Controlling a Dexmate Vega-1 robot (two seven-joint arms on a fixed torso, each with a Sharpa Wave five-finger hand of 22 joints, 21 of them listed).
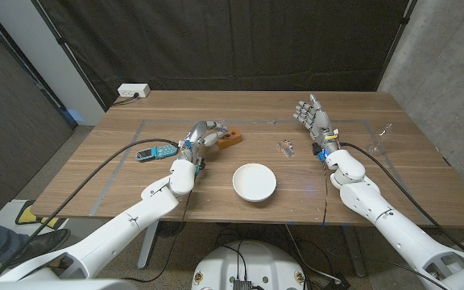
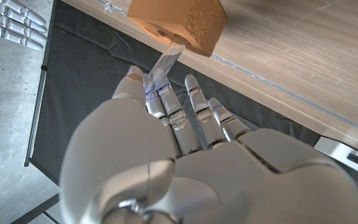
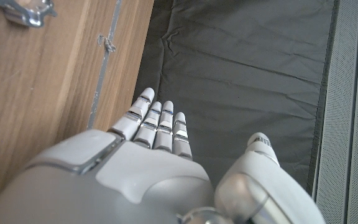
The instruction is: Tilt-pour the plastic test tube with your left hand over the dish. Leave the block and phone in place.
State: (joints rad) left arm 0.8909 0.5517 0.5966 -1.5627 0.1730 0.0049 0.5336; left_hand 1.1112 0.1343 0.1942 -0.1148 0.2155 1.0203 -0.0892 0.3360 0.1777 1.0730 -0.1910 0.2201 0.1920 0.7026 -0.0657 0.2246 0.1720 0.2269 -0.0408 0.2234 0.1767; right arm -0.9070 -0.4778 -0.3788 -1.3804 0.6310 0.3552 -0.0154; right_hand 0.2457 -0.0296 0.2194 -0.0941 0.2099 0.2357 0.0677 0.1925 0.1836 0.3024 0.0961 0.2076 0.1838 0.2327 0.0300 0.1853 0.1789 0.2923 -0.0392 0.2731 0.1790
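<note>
The clear plastic test tube (image 2: 165, 61) stands in a hole of the tan wooden block (image 2: 180, 20), which lies left of the table's middle (image 1: 229, 138). My left hand (image 1: 200, 137) is right beside the block and pinches the tube's free end between thumb and a finger (image 2: 156, 93). The white dish (image 1: 254, 181) sits near the front edge, to the right of this hand. A blue phone (image 1: 155, 152) lies left of the hand. My right hand (image 1: 314, 118) stands at the right with its fingers (image 3: 157, 121) straight, apart, and holding nothing.
A small clear object (image 1: 286, 147) lies between the block and my right hand. Another clear piece (image 1: 385, 130) sits near the table's right edge. A white power strip (image 1: 133, 91) rests at the far left corner. Black cables run along both arms.
</note>
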